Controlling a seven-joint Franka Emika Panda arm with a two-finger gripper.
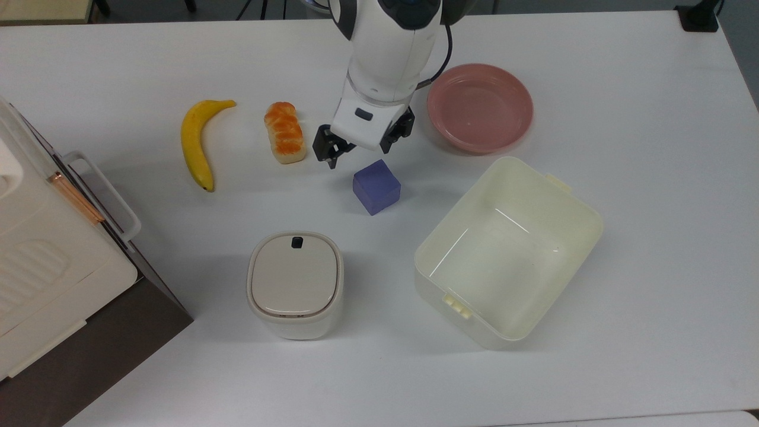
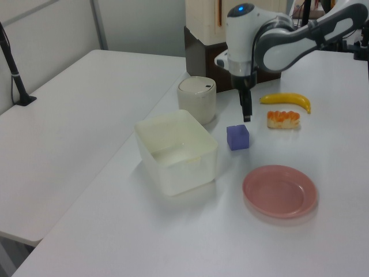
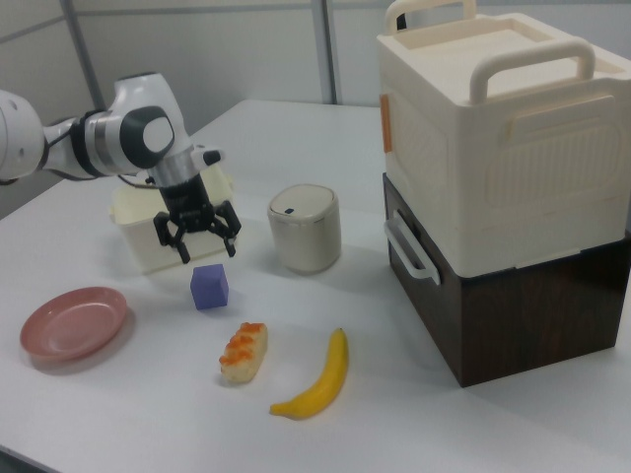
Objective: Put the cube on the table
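The blue-purple cube (image 1: 376, 187) rests by itself on the white table (image 1: 652, 178), between the bread roll and the cream tub. My gripper (image 1: 363, 142) hovers just above and slightly behind it, open, with nothing between its fingers. In the left view the cube (image 2: 237, 137) sits below the raised gripper (image 2: 246, 112). From the right view, the gripper (image 3: 207, 246) has its fingers spread wide over the cube (image 3: 209, 287), apart from it.
A pink plate (image 1: 525, 98) lies at the top view's right of the arm. The open cream tub (image 1: 474, 332) stands close to the cube. A bread roll (image 1: 285, 131), a banana (image 1: 194, 142), a small lidded bin (image 1: 295, 283) and a big stacked box (image 1: 47, 261) occupy the top view's left.
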